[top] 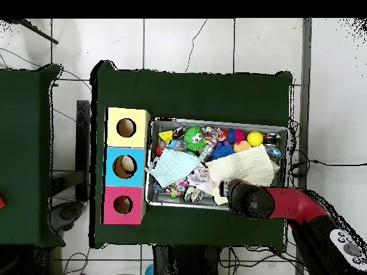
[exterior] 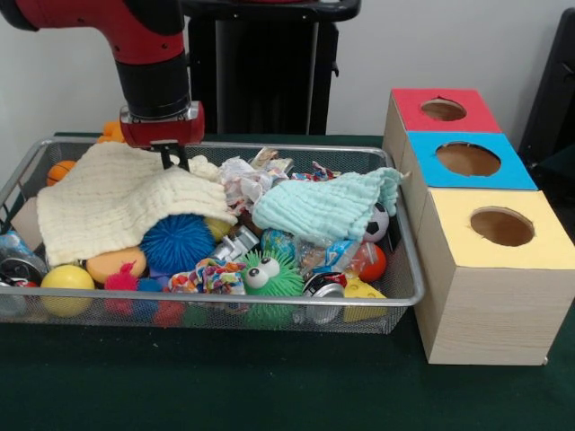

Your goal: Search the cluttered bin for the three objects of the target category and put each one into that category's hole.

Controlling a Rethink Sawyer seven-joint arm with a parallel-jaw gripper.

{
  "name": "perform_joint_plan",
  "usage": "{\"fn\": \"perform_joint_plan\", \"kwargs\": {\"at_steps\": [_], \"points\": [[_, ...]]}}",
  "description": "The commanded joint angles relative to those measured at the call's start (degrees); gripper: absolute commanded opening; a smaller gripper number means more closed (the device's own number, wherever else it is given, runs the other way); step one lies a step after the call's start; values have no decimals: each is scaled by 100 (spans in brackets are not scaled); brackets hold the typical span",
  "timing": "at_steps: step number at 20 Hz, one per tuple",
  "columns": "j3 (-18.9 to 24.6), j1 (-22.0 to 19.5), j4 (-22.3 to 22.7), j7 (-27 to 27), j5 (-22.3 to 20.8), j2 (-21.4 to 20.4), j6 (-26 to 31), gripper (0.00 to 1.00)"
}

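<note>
End effector (exterior: 174, 160) sits low at the far rim of the wire bin (exterior: 409, 269), its tips against the cream cloth (exterior: 117, 202); whether they are apart or together cannot be told. A mint cloth (exterior: 328, 208) lies beside it over mixed toys; a blue spiky ball (exterior: 176, 242) is at the cream cloth's edge. 3 holed boxes, red (exterior: 445, 109), blue (exterior: 467, 160) and yellow (exterior: 499, 229), stand on the green tabletop (exterior: 269, 386) touching the bin's end.

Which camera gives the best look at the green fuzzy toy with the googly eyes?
The front view. There the green fuzzy toy sits against the basket's near wall, both eyes and spiky hair plain. The overhead view shows only a small green tuft by the basket's wall nearest the picture's top, its eyes indistinct.
</note>
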Motion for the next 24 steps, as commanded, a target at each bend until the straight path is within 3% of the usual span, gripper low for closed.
{"fn": "perform_joint_plan", "kwargs": {"at_steps": [1,7,12,14,24], "points": [[-89,118,-524,94,-303,166,-228,0],[-114,217,-387,256,-221,-74,-262,0],[-96,604,182,441,323,-1334,459,0],[-161,780,283,540,560,-1646,753,0],[-417,1343,304,440,1123,-2290,1415,0]]}}
